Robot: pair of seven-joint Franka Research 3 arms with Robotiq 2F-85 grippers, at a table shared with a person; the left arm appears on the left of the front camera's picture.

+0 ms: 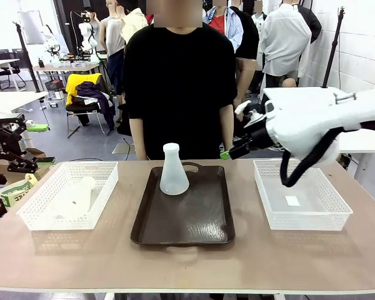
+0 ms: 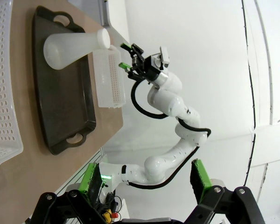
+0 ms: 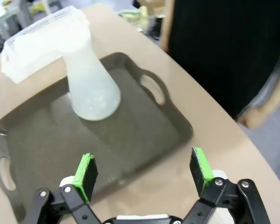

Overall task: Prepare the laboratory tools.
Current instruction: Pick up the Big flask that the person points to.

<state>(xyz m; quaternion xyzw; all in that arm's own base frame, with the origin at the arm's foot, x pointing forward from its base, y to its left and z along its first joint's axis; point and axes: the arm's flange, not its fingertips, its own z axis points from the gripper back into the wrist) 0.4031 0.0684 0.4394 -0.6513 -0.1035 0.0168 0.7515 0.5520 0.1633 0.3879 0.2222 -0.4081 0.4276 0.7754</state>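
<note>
The left hand (image 2: 144, 183) is held off the counter's left side, its green pads (image 2: 199, 178) spread wide with nothing between them. On the left part of the counter (image 1: 250, 262) sits a white mesh basket (image 1: 34, 211), and inside it the lying flask (image 1: 75, 199) rests on its side, its frosted body hard to pick out against the mesh. In the middle lies a dark brown tray (image 1: 194, 228) with a handle at each end. The upright flask (image 1: 173, 170) stands on its wide base in the tray's far half, slightly left of centre, with its neck pointing up. A person in a black shirt (image 1: 178, 81) stands at the far edge behind it. Right of the tray's far corner the right hand (image 1: 228, 154) hovers above the counter, between the tray and the right basket (image 1: 337, 217). Its jaws are wide and empty, touching nothing and well apart from the upright flask. A small white square (image 1: 292, 200) lies on the floor of that right basket.
</note>
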